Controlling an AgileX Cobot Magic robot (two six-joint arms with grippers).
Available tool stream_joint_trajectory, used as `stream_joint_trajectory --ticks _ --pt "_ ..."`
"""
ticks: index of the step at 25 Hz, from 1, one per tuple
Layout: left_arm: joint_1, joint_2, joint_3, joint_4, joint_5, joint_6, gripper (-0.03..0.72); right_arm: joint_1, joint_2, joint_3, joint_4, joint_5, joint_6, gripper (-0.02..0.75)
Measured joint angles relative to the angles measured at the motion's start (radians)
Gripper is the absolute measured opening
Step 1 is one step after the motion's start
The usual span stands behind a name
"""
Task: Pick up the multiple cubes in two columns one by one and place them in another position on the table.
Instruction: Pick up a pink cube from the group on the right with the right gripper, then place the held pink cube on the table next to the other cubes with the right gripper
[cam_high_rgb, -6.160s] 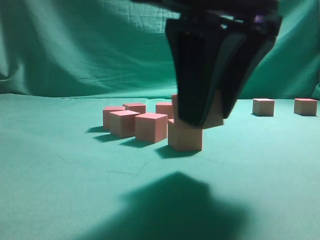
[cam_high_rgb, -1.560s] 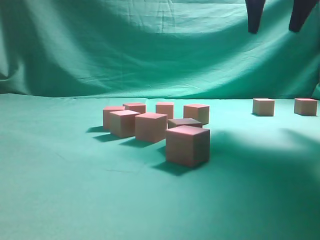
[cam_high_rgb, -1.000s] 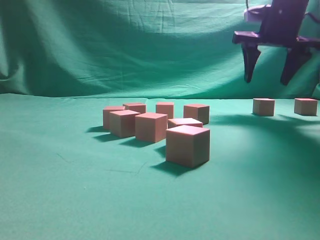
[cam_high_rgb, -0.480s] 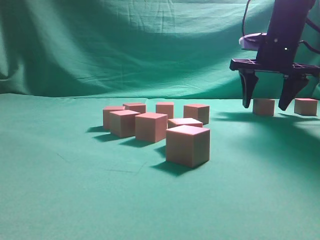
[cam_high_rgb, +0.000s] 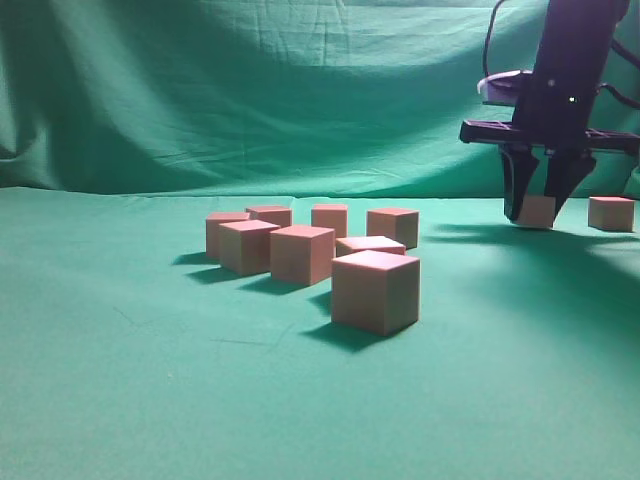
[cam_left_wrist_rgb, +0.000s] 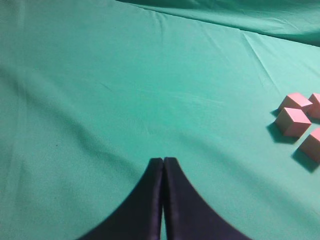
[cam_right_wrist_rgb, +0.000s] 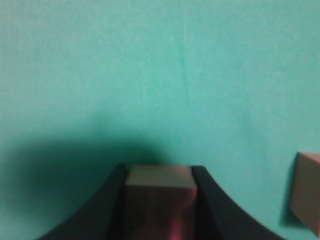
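Your right tool (cam_high_rgb: 538, 212) is down at the far right of the worktop (cam_high_rgb: 150, 400), its fingers (cam_right_wrist_rgb: 114, 200) pressed against both sides of one cube (cam_high_rgb: 538, 211). The right wrist view confirms it: the block sits squarely between the two dark fingers, touching each. It looks as if it rests on the cloth, not yet lifted. So you are at the grasp step of another pick.

A second lone cube (cam_high_rgb: 611, 213) stands just to its right, apart from the fingers. The main cluster of cubes (cam_high_rgb: 320, 250) lies well away to the left, near the middle of the worktop, with the nearest cube (cam_high_rgb: 376, 290) out in front.

Your left tool (cam_left_wrist_rgb: 163, 200) is pressed together, holding nothing, hovering over bare cloth with a few cubes at the right edge of its view.

Next, judging from this, raise the held block straight up so it clears its neighbour, then carry it to its new spot and set it down flat before spreading the fingers.
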Motion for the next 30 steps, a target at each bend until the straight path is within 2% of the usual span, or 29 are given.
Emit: stream_joint_trajectory --ticks 8,13,16,26,30 --pt "0.0 0.0 0.0 0.0 0.0 0.0 0.0 0.0 -0.07 -0.143 0.067 0.225 0.0 0.259" --pt "0.0 0.0 0.0 0.0 0.0 0.0 0.0 0.027 -0.195 -0.142 0.09 0.258 -0.033 0.259" --pt "0.0 0.0 0.0 0.0 0.0 0.0 0.0 0.098 -0.277 -0.115 0.09 0.265 -0.052 0.259" --pt "0.0 0.0 0.0 0.0 0.0 0.0 0.0 0.411 -0.416 -0.011 0.082 0.273 -0.107 0.259" --pt "0.0 0.0 0.0 0.0 0.0 0.0 0.0 0.521 -0.462 0.097 0.078 0.262 -0.148 0.259"
